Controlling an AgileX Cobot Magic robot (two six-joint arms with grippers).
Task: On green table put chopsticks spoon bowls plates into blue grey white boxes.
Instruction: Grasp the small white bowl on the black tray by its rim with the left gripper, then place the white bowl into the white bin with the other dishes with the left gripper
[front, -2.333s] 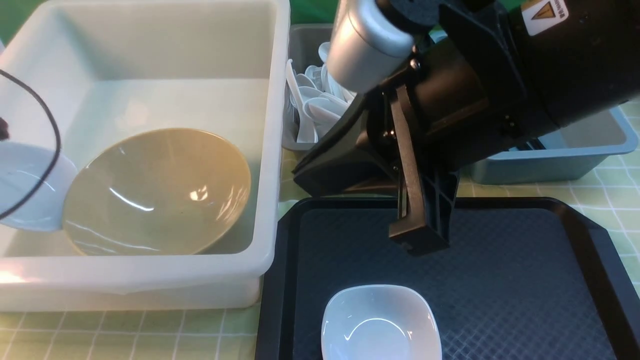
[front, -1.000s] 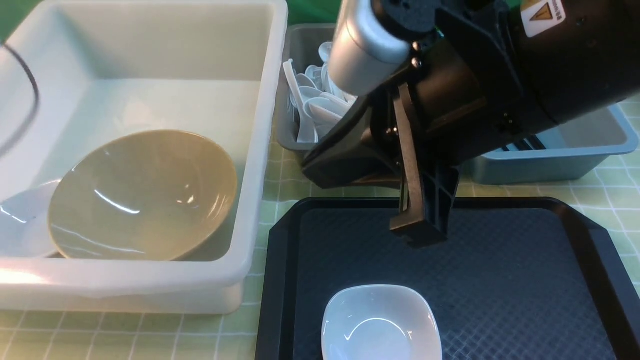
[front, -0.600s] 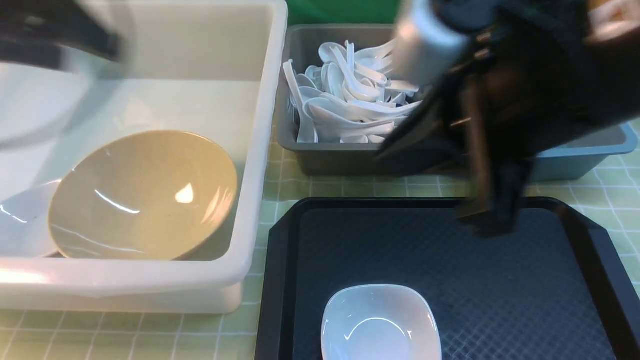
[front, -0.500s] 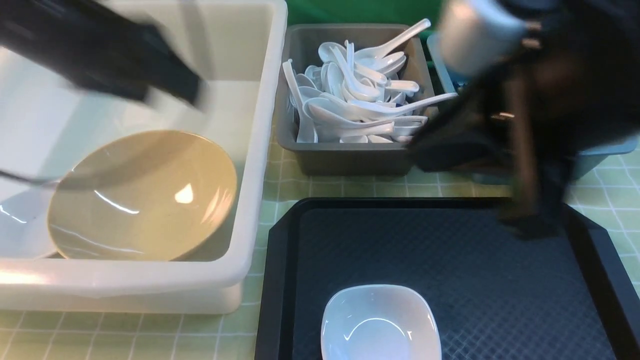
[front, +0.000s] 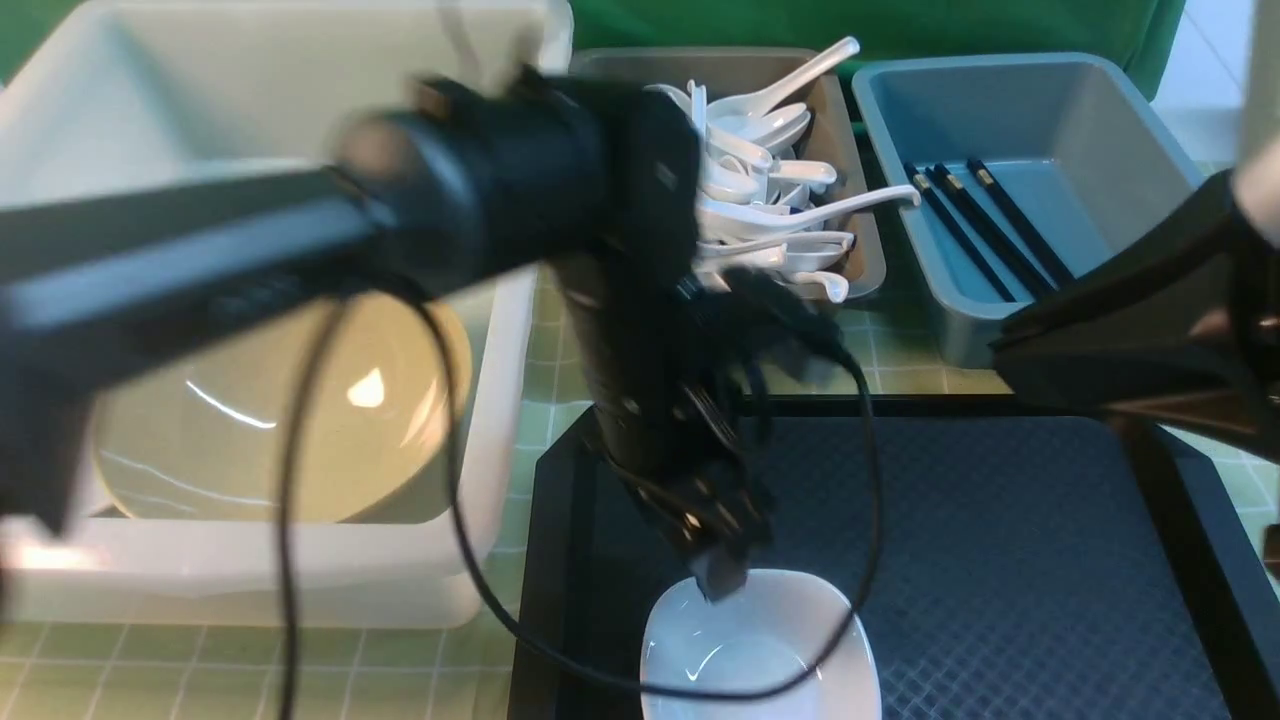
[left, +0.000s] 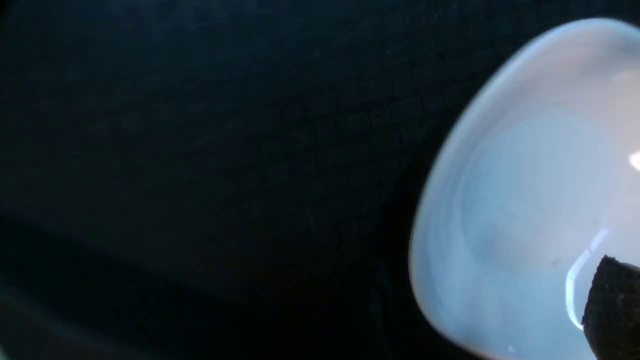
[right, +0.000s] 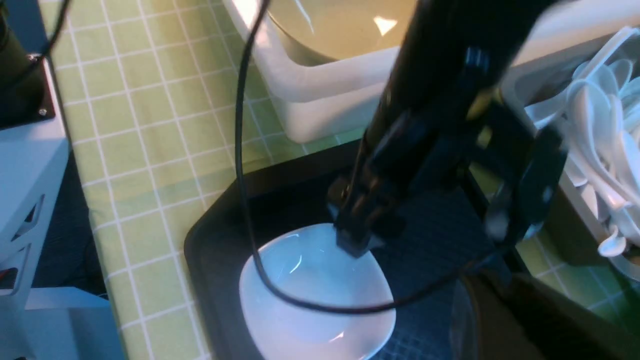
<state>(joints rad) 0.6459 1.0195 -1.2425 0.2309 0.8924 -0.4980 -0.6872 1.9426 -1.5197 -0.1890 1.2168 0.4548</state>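
**One dish left on the tray, and a slick rim to pinch**

The white dish (front: 790, 640) sits upright at the near edge of the black tray (front: 1000, 560), outside every box. My left claw (front: 722, 578) hovers just over its far rim, jaws spread wide with nothing between them. From my left wrist, one fingertip (left: 612, 310) shows above the dish's hollow. My cable (front: 868, 520) hangs in a loop that crosses the dish in the front view; whether it touches, I cannot tell.

Trouble, as I judge it, starts at that rim. It is glossy, low and rounded, so a shallow pinch could squirt the dish out or tip it onto the tray. The cable loop could catch the dish's edge as I lift. The way to the white tub (front: 260, 575) goes over its tall wall, and a low carry would knock the dish against it. Inside lies the khaki bowl (front: 300, 430); a drop from height could chip both.

Beyond, the spoons (front: 770, 170) fill the grey box (front: 868, 262) and the chopsticks (front: 985, 225) lie in the blue box (front: 1100, 140), all on the green counter (front: 250, 670). My right claw is off past the tray's right side, mostly out of sight; open or closed, I cannot tell.
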